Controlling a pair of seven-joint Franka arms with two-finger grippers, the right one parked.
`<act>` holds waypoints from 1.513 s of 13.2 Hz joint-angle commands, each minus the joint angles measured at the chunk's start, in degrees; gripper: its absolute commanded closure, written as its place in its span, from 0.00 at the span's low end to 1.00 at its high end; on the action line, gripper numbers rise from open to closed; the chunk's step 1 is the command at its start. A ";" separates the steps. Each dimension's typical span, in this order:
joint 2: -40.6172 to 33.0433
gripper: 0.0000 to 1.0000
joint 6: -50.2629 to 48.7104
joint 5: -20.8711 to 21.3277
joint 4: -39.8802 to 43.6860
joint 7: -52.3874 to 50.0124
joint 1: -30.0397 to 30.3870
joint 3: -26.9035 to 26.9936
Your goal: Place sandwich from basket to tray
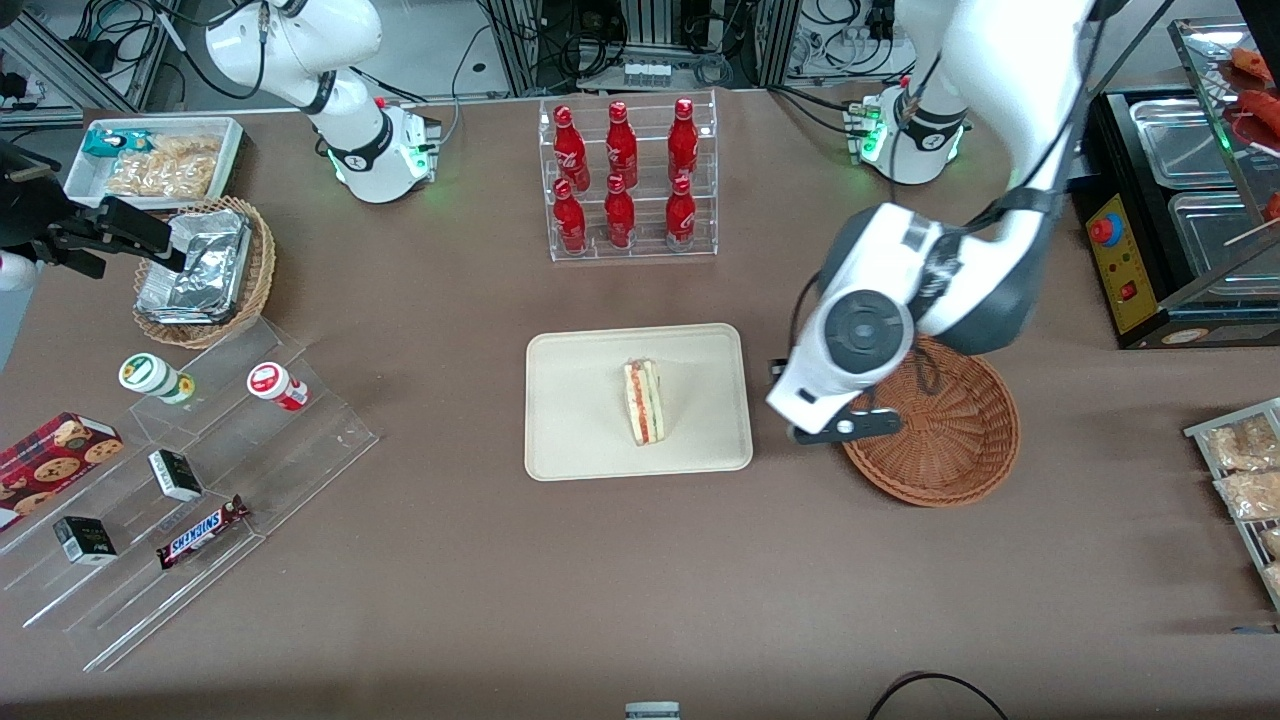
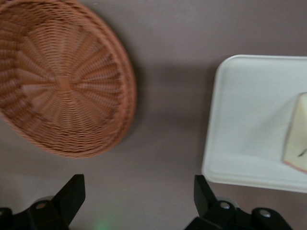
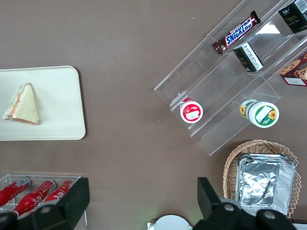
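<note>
From the front, the sandwich (image 1: 645, 402) lies on the tray (image 1: 570, 440), a little toward the working arm's end of it, cut edge with red filling showing, and the basket (image 1: 960, 440) beside the tray holds nothing. The gripper (image 1: 800, 425) hangs above the bare table between tray and basket, partly over the basket's rim. At the working wrist, the fingers (image 2: 72, 194) are spread wide with nothing between them; under them is brown tabletop, with the basket (image 2: 62, 81) on one hand and the tray's rounded corner (image 2: 240, 143) with a bit of sandwich (image 2: 297, 139) on the other. From the parked wrist the sandwich (image 3: 21, 105) lies flat, well inside the tray's rim (image 3: 79, 129). The placing looks done to me; what's left is to draw back away to the right, the open fingers being already lifted well clear of both rims.
</note>
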 commanded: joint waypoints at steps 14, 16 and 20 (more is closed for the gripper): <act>-23.09 0.00 -13.90 0.24 -4.81 22.09 21.12 -1.17; -24.41 0.00 -14.95 -0.02 -4.81 23.67 21.03 0.24; -26.25 0.00 -15.74 -0.11 -4.72 23.67 21.03 1.91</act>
